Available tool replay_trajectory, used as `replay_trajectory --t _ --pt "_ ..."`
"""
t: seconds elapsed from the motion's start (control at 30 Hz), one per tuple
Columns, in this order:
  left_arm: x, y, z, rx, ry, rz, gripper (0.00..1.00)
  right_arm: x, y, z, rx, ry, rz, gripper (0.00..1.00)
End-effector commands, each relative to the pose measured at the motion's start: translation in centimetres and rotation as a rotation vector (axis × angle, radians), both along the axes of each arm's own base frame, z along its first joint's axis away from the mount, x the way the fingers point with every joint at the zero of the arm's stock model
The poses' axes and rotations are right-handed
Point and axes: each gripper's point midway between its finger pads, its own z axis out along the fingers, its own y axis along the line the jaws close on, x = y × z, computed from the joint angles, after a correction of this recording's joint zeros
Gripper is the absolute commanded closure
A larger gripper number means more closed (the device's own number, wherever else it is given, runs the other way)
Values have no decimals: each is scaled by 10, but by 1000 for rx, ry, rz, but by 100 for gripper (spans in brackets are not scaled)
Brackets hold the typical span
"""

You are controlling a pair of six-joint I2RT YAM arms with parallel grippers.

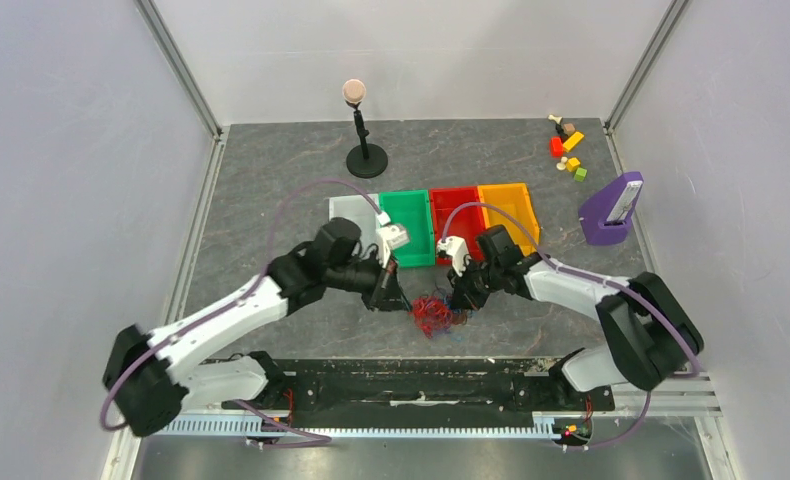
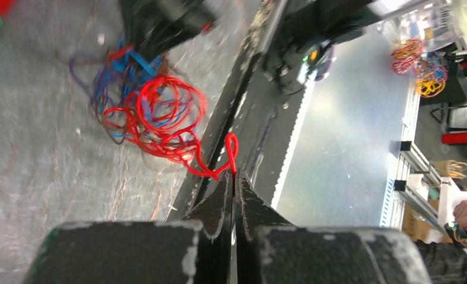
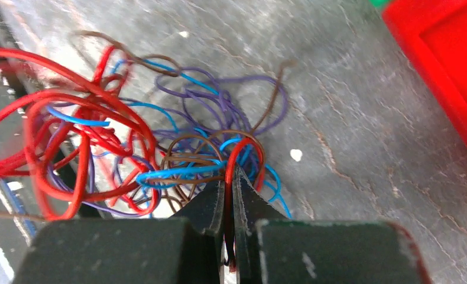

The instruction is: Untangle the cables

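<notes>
Left tool (image 2: 235, 177): closed, pinching one red loop of the cables (image 2: 151, 127). Tangle itself: heaped on the surface (image 1: 271, 180), beneath the right tool, farther from the left. Right tool (image 3: 231, 174): closed on red and brown strands at the opposite edge.

Some cables (image 3: 83, 157) cut off at right wrist view's left edge.
</notes>
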Motion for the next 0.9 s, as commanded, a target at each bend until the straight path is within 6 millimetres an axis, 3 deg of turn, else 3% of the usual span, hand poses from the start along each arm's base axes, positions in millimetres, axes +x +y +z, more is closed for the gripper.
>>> replay_trajectory --t 0.0,0.13,0.37,0.47,0.67,0.87 --pt "-9 8 102 -198 -239 -72 98 10 -38 -32 -259 -1 -49 100" --pt "0 30 164 -255 -347 -23 98 14 -56 -43 -353 -29 -69 100" --pt "66 93 310 -449 -606 274 98 11 -75 -51 -431 -52 -69 100" --pt "75 113 365 -535 -698 344 98 11 -80 -54 -451 -60 -67 100" --pt "74 132 439 -638 -841 436 98 8 -95 -61 -503 -69 -67 100" --pt "88 161 489 -684 -943 617 98 5 -105 -67 -530 -66 -58 100"
